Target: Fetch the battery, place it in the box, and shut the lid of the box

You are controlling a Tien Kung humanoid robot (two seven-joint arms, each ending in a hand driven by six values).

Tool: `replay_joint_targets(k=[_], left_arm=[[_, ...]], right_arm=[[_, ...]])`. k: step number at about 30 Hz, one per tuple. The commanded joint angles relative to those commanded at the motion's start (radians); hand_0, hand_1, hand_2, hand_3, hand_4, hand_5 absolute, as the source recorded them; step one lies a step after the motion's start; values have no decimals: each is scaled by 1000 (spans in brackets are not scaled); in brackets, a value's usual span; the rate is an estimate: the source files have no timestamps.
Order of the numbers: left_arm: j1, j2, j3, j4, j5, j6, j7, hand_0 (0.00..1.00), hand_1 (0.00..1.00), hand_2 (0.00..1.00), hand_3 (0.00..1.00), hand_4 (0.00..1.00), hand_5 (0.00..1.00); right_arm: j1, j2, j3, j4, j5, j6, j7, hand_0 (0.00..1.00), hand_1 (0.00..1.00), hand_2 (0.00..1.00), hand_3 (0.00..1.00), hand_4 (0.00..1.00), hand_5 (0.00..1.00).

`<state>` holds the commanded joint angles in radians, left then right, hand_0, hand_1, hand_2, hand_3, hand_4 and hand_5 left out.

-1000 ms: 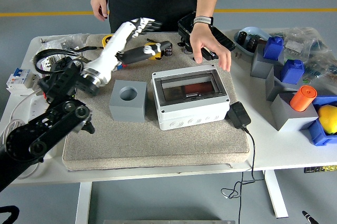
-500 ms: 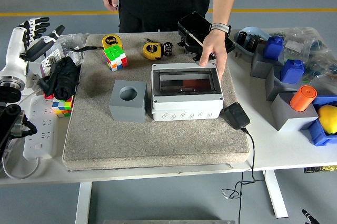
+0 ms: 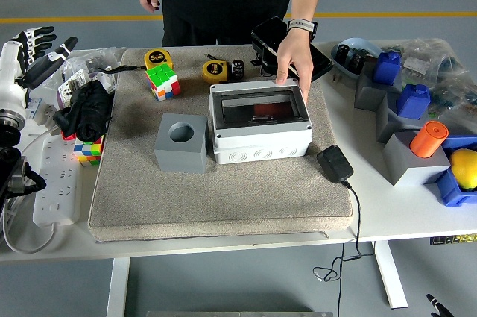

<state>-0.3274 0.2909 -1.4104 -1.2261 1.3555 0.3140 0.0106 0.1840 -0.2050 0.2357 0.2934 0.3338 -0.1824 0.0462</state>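
Observation:
The battery point(image 3: 237, 68), a small black cylinder, stands at the mat's far edge beside a yellow tape measure point(image 3: 215, 71). The white box point(image 3: 259, 127) sits mid-mat with its dark see-through lid down; something reddish shows inside. A person's hand point(image 3: 293, 67) rests on the box's far right corner. My left hand point(image 3: 43, 44) is at the far left edge of the table, white with black fingers spread, holding nothing and far from the battery and box. My right arm is out of view.
A grey block with a round hole point(image 3: 181, 142) stands left of the box. A Rubik's cube point(image 3: 164, 80) and a second tape measure point(image 3: 156, 58) lie far left on the mat. A black adapter point(image 3: 335, 162) lies right of the box. Blue and grey blocks point(image 3: 406, 108) crowd the right side.
My left arm pulled back from over the mat to the table's far left edge. The person's hand went to the box's far edge, and the box shifted slightly left and away.

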Motion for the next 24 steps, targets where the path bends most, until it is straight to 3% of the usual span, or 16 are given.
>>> replay_joint_targets(k=[24], left_arm=[[12,3,-31,-2,16,-17,26,775,764,731,735,998,516]], right_arm=[[-2,1,-4,-2,3,-2,-8,704,684,683,588,976,496]])
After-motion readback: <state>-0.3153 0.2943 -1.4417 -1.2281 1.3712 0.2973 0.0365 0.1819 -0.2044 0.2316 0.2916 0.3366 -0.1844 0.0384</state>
